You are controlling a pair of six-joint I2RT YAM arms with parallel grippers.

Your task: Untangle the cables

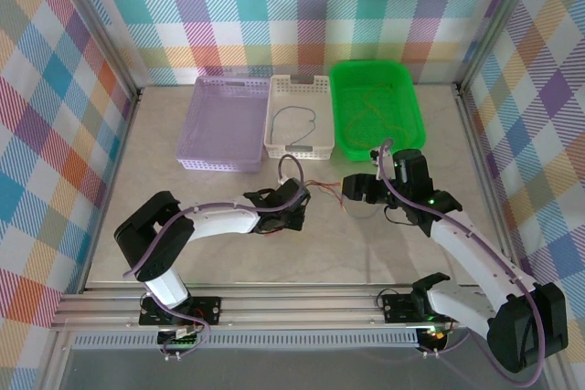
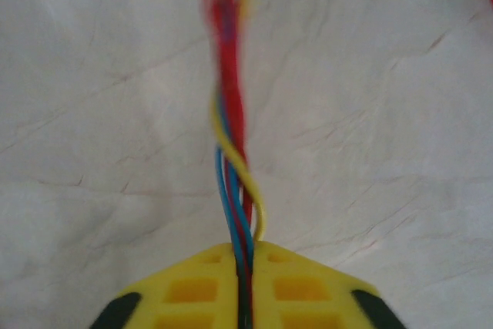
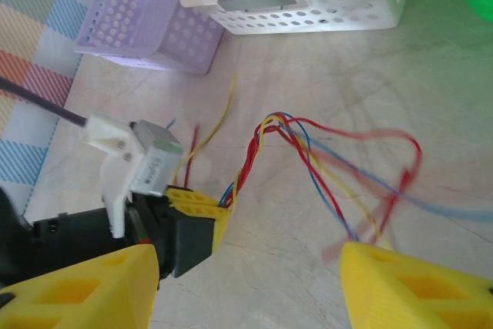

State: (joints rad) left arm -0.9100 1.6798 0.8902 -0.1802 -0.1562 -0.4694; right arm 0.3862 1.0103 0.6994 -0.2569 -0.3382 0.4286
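A twisted bundle of red, blue and yellow cables point(image 2: 233, 152) lies on the table between my two arms point(image 1: 324, 187). My left gripper point(image 2: 245, 263) is shut on the bundle, with the wires running out between its yellow fingers. In the right wrist view the left gripper point(image 3: 225, 209) holds the twisted part point(image 3: 253, 156), and the loose ends point(image 3: 362, 167) fan out, blurred, toward the right. My right gripper point(image 3: 246, 290) stands open just near of the bundle with nothing between its fingers; its right finger point(image 3: 416, 290) is close to the loose ends. From above, the left gripper point(image 1: 302, 196) and right gripper point(image 1: 349, 193) face each other.
Three baskets stand in a row at the back: purple point(image 1: 224, 125), white point(image 1: 274, 121) holding a thin blue-grey wire point(image 1: 297, 118), and green point(image 1: 407, 107) holding a thin yellowish wire point(image 1: 370, 109). Metal frame rails border the table.
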